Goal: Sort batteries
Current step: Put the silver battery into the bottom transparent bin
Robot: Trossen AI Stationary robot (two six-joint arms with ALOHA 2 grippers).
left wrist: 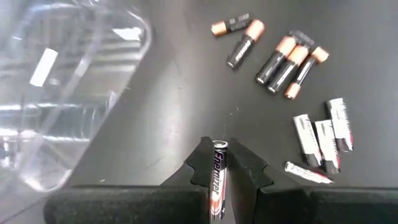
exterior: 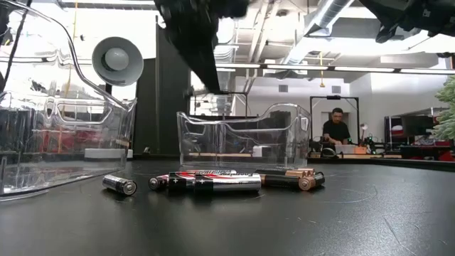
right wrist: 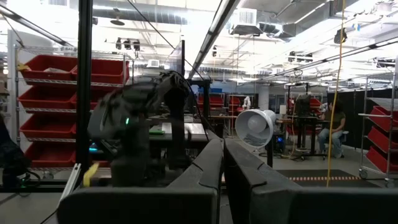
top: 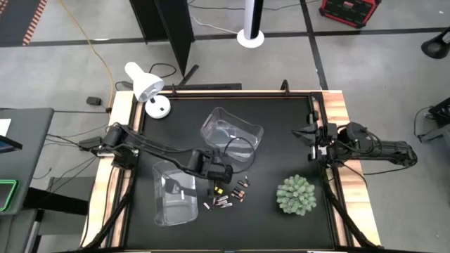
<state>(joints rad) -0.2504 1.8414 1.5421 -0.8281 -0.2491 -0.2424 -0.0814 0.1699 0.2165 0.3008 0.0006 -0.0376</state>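
Note:
My left gripper (left wrist: pixel 217 150) hangs above the table between the near-left clear bin (top: pixel 174 194) and the scattered batteries, shut on one silvery battery (left wrist: pixel 217 171). On the black mat lie several dark batteries with copper ends (left wrist: pixel 278 58) and several silvery ones (left wrist: pixel 323 142), seen in the high view as a cluster (top: pixel 226 197) and lying on their sides in the low view (exterior: pixel 213 181). A second clear bin (top: pixel 232 130) stands farther back. My right gripper (right wrist: pixel 222 163) waits shut at the table's right edge (top: pixel 313 137). My left gripper pinches the silvery battery between its two fingers, which grip its long sides (left wrist: pixel 216 180). The battery lies along the fingers, with one end (left wrist: pixel 219 145) showing at the fingertips. It is lifted clear of the mat.
A small green plant (top: pixel 295 195) stands near the right of the mat, and a white lamp (top: pixel 148 86) at the far left corner. Bare black mat (top: pixel 281 154) lies between the far bin and the plant. A person sits in the room beyond the table (exterior: pixel 335 128).

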